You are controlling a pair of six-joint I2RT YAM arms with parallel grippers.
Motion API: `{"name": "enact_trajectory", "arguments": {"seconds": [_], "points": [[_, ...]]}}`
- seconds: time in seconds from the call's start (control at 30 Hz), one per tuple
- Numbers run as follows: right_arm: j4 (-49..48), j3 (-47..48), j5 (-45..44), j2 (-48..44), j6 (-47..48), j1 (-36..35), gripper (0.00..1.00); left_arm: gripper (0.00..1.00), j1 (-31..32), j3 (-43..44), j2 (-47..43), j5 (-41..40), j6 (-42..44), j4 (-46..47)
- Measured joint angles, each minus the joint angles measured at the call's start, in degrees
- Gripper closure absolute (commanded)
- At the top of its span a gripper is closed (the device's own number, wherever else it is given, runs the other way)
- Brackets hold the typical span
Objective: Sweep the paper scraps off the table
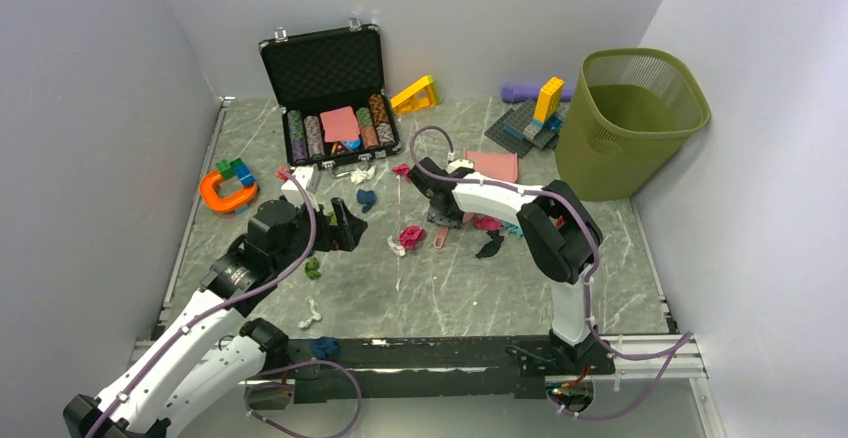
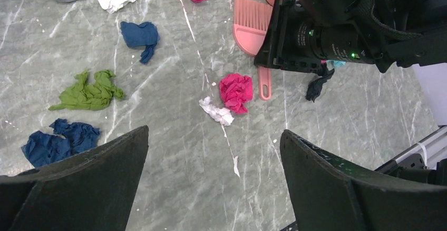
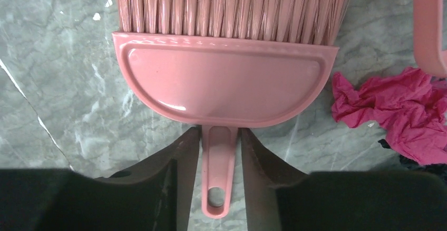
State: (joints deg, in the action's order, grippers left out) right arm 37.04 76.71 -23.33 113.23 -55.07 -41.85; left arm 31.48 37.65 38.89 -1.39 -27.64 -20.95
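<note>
Paper scraps lie scattered on the table [image 1: 440, 288]: a magenta wad [image 1: 411, 236] with a white one [image 1: 397, 248], a black one [image 1: 490, 246], a green one [image 1: 313, 268], navy ones [image 1: 366, 198]. The left wrist view shows green [image 2: 87, 93], navy [image 2: 58, 141], magenta [image 2: 235, 91] and white [image 2: 216, 111] wads. My left gripper [image 1: 340, 226] [image 2: 213, 133] is open and empty above bare table. My right gripper [image 1: 440, 213] [image 3: 221, 131] is closing on the handle of a pink brush [image 3: 226, 83] [image 2: 252, 28] lying flat, a magenta wad [image 3: 395, 107] to its right.
A pink dustpan [image 1: 492, 166] lies behind the right gripper. A green mesh bin [image 1: 625, 118] stands at the back right. An open case of poker chips [image 1: 330, 98], an orange U-shaped toy [image 1: 228, 193], a yellow block [image 1: 415, 95] and toy blocks on a grey plate [image 1: 530, 118] sit along the back.
</note>
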Motion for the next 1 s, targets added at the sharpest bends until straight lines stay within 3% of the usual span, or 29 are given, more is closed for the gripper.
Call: {"name": "enact_trajectory", "arguments": {"seconds": [0.13, 0.6, 0.83, 1.0], "points": [[-2.2, -1.7, 0.4, -1.0, -0.4, 0.3, 0.81, 0.02, 0.0, 0.0, 0.0, 0.0, 0.0, 0.0], [-0.6, -4.1, 6.1, -10.7, -2.1, 0.7, 0.8, 0.02, 0.0, -0.1, 4.5, 2.9, -0.6, 2.8], [-5.1, -6.3, 13.0, -19.6, -6.4, 0.7, 0.79, 0.02, 0.2, -6.2, 8.6, 9.9, -5.5, 16.7], [-9.0, -8.5, 16.9, -20.5, -10.9, 0.7, 0.79, 0.06, 2.2, -7.7, 15.6, 12.1, -8.6, 24.3]]}}
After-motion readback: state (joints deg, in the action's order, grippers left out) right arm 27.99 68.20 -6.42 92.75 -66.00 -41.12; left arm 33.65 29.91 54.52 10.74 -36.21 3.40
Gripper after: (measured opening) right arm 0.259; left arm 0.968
